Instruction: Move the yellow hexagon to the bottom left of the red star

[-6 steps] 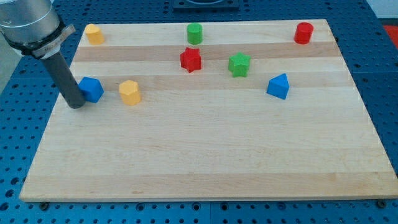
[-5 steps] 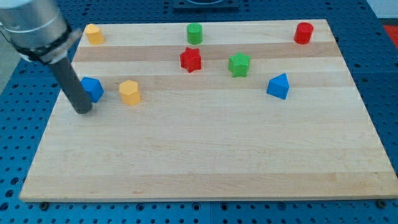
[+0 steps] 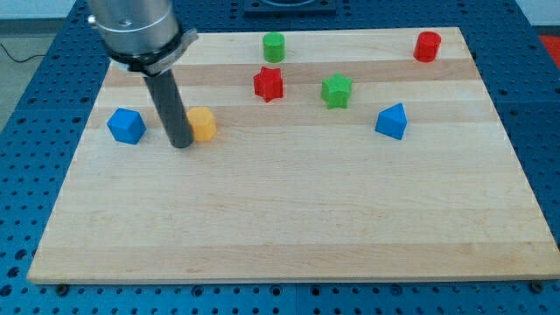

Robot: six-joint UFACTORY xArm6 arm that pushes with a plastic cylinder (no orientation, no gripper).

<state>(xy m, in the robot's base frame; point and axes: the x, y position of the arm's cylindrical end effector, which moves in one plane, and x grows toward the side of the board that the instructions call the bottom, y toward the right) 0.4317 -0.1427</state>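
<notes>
The yellow hexagon lies on the wooden board, left of centre. My tip stands right against the hexagon's left side, touching it or nearly so. The red star lies up and to the right of the hexagon. The arm's grey body covers the board's top left corner and hides whatever lies there.
A blue block lies left of my tip. A green cylinder is at the view's top centre, a green star right of the red star, a blue block further right, a red cylinder at the top right.
My tip has moved right, from the blue block's left side past it to the yellow hexagon's left side. The hexagon has shifted a little right. The blue block has not moved.
</notes>
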